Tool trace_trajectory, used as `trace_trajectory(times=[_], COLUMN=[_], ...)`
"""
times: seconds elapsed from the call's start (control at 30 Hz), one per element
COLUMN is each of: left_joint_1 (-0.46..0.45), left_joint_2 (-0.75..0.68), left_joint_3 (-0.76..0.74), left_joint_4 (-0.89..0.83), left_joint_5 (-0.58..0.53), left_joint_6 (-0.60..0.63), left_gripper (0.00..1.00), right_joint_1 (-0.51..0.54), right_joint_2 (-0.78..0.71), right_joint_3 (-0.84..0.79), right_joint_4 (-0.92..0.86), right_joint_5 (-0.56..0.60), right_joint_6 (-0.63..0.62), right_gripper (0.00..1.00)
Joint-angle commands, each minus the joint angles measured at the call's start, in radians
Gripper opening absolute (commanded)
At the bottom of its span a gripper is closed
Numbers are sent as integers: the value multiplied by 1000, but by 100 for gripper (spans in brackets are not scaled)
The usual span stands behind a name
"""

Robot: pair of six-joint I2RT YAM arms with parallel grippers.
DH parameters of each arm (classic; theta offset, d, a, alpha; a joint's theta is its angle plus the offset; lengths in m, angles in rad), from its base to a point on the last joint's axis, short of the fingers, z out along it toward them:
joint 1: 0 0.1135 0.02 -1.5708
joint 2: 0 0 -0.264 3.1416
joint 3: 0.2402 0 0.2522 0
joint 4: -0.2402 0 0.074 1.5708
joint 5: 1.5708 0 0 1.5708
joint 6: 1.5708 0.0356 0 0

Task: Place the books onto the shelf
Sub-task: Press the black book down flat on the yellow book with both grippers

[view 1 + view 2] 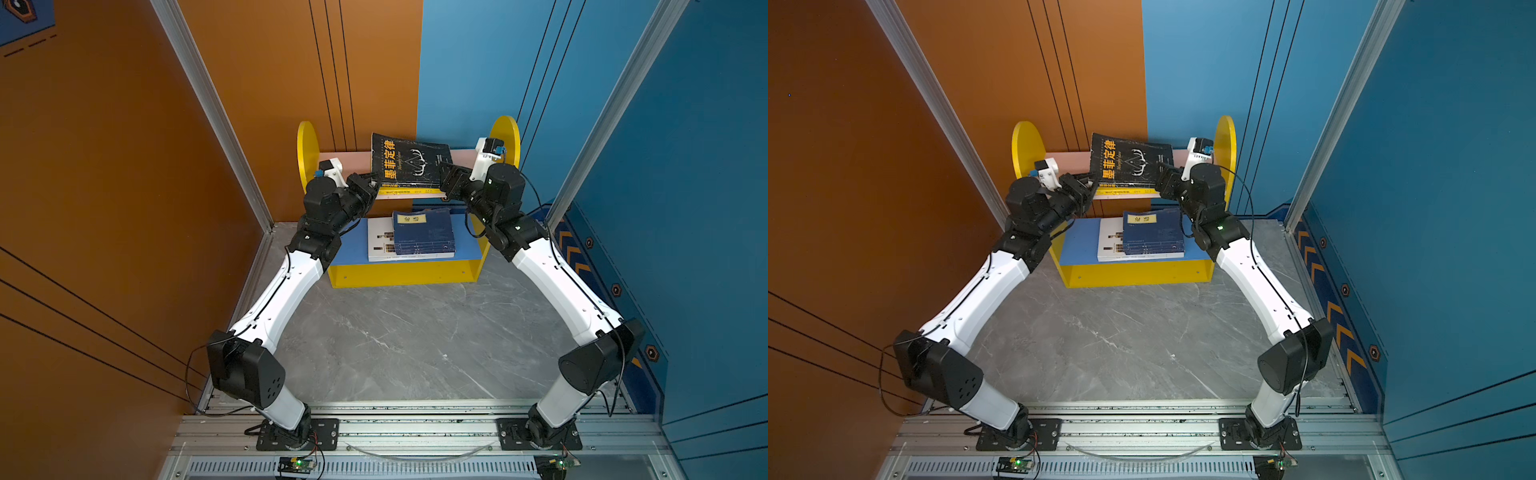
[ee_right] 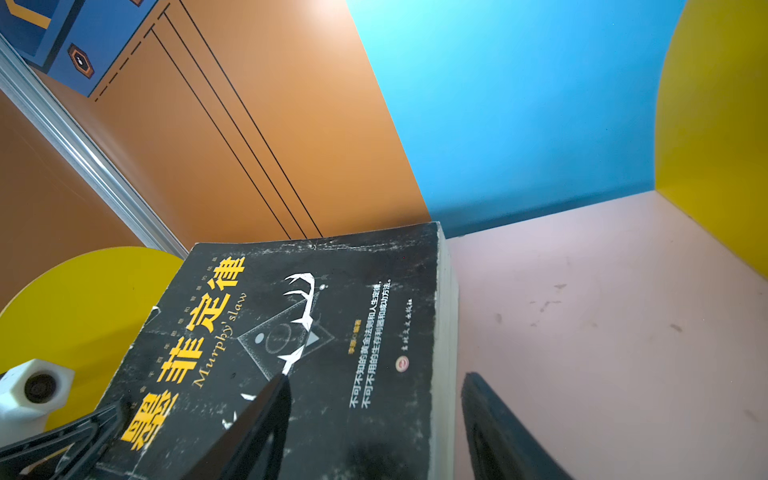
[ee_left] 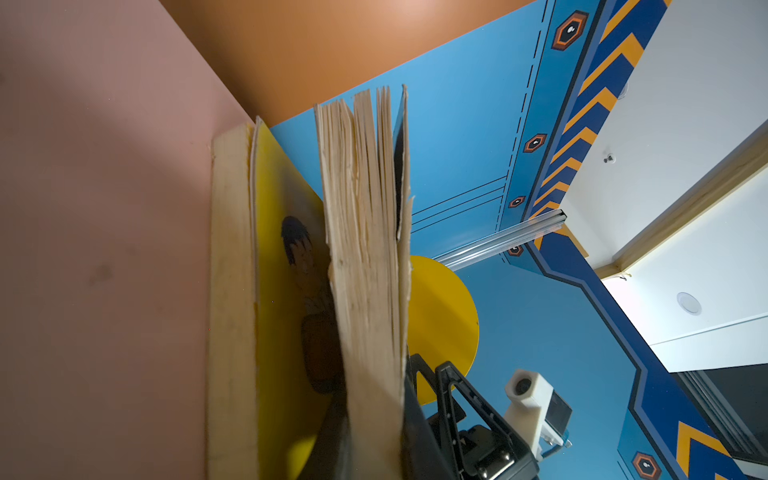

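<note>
Black book (image 1: 409, 160) sits tilted over the yellow book (image 1: 399, 192) on the shelf's (image 1: 306, 145) pink upper board (image 1: 357, 162) — left gripper (image 1: 375, 181) clamped on its left edge; right gripper (image 1: 444, 171) straddles the right edge, jaws apart.

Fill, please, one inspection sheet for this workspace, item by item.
Surface: grey marble tabletop, bearing the shelf.
Job's things: black book tilted on pink upper board, over yellow book; navy books on white book, on blue lower board.
Clutter: nothing seen.
Grippers: left gripper shut on black book's corner; right gripper open at its opposite edge.
Cables: black cables along both arms; one loops beside the left base.
Surroundings: orange wall, blue wall, aluminium posts.
</note>
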Motion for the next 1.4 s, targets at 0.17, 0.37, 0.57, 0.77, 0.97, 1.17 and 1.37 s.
trace_trajectory(times=[0.17, 0.37, 0.57, 0.77, 0.97, 1.17, 1.37], left_joint_1=[14, 10, 2, -1, -10, -13, -15], left_joint_2=[-47, -38, -28, -31, -24, -27, -21], left_joint_3=[3, 3, 11, 5, 10, 4, 9], left_joint_4=[80, 87, 88, 88, 88, 85, 78], left_joint_5=[-11, -4, -1, -4, -5, -15, -11], left_joint_6=[14, 7, 5, 7, 7, 13, 14], left_gripper=[0, 0, 0, 0, 0, 0, 0], right_joint_1=[-6, -3, -3, -3, -2, 0, 7], right_joint_2=[-1, 5, 6, 10, 12, 18, 25], right_joint_3=[29, 26, 21, 27, 26, 26, 24], right_joint_4=[-25, -39, -29, -38, -42, -44, -67], right_joint_5=[5, 36, 30, 35, 31, 30, 58], right_joint_6=[0, -18, -24, -30, -29, -31, -66], right_gripper=[67, 65, 69, 66, 68, 68, 65])
